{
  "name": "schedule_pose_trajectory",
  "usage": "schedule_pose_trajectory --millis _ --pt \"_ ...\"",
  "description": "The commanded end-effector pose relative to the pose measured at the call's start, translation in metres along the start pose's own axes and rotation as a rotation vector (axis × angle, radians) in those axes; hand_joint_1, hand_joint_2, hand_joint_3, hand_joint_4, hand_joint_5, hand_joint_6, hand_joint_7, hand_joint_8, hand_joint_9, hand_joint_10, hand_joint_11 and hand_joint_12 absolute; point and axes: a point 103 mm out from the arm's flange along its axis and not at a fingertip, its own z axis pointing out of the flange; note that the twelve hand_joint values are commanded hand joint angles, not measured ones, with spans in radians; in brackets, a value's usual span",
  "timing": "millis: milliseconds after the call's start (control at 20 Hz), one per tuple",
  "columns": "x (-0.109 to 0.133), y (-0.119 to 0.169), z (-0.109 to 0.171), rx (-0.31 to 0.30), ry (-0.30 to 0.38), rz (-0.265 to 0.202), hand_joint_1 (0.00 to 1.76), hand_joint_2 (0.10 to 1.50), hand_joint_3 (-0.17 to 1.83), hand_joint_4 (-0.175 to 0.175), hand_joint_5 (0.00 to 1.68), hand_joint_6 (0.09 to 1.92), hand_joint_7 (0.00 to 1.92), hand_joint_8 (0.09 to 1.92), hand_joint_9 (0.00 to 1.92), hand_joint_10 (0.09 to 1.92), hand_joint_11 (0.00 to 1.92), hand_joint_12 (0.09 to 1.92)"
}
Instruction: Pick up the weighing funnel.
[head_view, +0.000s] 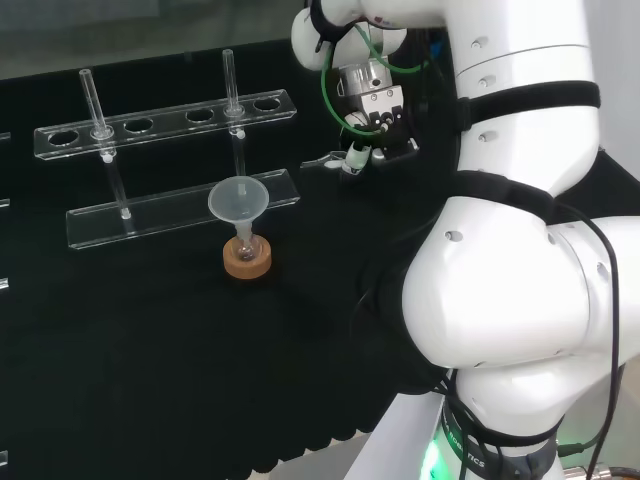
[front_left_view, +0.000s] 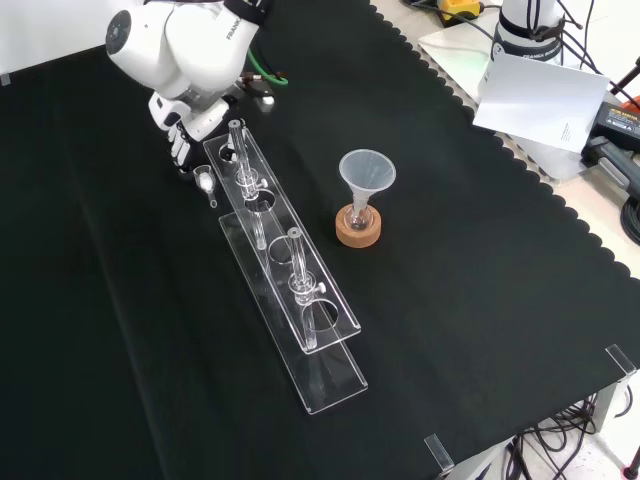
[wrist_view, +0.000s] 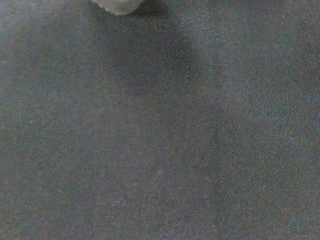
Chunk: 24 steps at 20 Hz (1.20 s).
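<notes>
The weighing funnel (front_left_view: 205, 184) is a small clear scoop with a short stem. It lies on the black cloth just left of the far end of the clear tube rack (front_left_view: 290, 290) in the front view. The hand (front_left_view: 184, 135) hangs low over the cloth right behind it, its fingers (front_left_view: 181, 152) pointing down and relaxed, with the tips close to the scoop end. In the head view the weighing funnel (head_view: 322, 159) shows as a pale sliver just left of the hand (head_view: 368, 125). I cannot tell whether they touch. A blurred fingertip (wrist_view: 117, 5) hovers over bare cloth in the wrist view.
The two-tier rack (head_view: 170, 160) holds two glass tubes (head_view: 233, 90) and stands beside the weighing funnel. The big funnel (front_left_view: 366, 175) stands in a small flask on a cork ring (front_left_view: 358, 228), farther right in the front view. The arm's white links (head_view: 520, 250) take up the right of the head view.
</notes>
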Motion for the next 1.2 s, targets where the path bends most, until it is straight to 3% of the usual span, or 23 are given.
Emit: schedule_pose_trajectory --millis 50,600,1200 --pt "0.008 -0.009 -0.018 -0.119 -0.007 0.012 0.87 0.96 -0.17 -0.045 0.47 0.45 0.36 0.69 0.62 0.57 0.38 1.31" --pt "0.021 -0.003 -0.019 -0.133 -0.026 0.040 0.88 0.95 -0.17 -0.044 0.50 0.46 0.38 0.69 0.63 0.57 0.39 1.31" --pt "0.019 0.007 -0.013 -0.127 -0.034 0.073 0.89 0.95 -0.17 -0.044 0.53 0.47 0.39 0.69 0.64 0.57 0.40 1.31"
